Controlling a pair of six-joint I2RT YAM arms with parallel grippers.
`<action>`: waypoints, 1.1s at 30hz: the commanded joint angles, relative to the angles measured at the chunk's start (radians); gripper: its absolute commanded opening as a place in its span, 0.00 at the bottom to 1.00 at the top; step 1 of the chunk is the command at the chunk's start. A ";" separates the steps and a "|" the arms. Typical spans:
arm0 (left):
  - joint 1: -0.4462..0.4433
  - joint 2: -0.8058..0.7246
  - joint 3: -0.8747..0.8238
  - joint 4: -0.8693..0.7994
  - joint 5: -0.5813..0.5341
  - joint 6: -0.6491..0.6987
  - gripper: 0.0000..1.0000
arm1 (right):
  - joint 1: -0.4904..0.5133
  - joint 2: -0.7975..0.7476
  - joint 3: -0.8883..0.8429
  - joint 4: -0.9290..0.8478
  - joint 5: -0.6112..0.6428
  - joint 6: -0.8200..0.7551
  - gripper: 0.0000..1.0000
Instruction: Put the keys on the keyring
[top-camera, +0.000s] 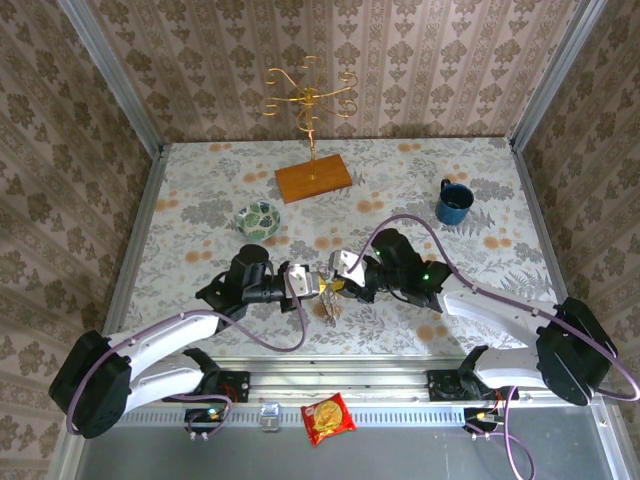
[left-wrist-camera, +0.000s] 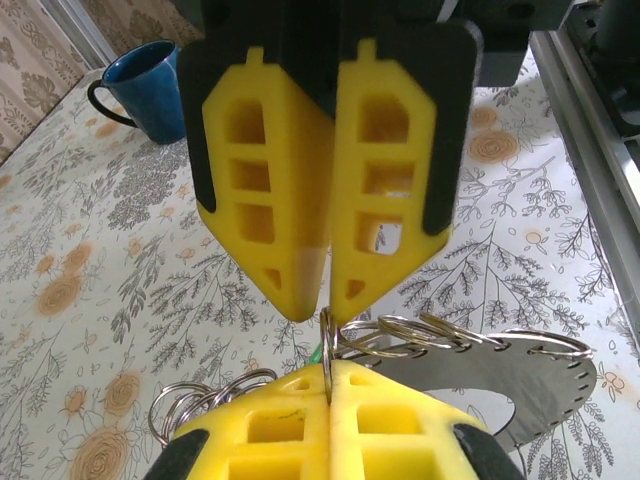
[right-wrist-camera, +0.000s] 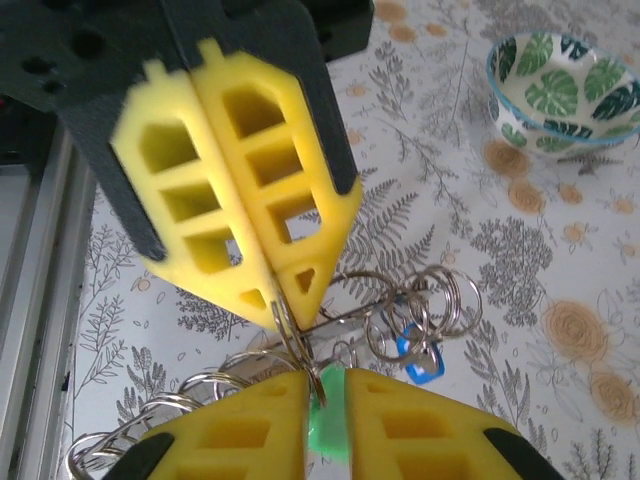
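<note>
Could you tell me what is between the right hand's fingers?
Between the yellow fingers of the right hand pokes a bright green plastic key head; its shaft is covered.

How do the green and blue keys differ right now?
The green key is between the right hand's slightly open fingers, mostly hidden; the blue key lies ungripped, head in plain view. The green key is by the ring the left hand pinches; the blue key sits farther off among other rings. Both are small, with coloured heads.
</note>
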 joint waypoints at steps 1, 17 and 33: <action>-0.006 0.008 -0.018 0.106 0.041 -0.037 0.00 | -0.005 -0.028 -0.017 0.061 -0.049 0.009 0.19; 0.010 0.023 -0.055 0.267 0.112 -0.133 0.00 | -0.005 0.014 0.000 0.081 -0.090 0.002 0.00; -0.002 0.008 0.044 0.002 -0.043 -0.018 0.23 | 0.038 0.037 0.189 -0.248 0.019 -0.178 0.00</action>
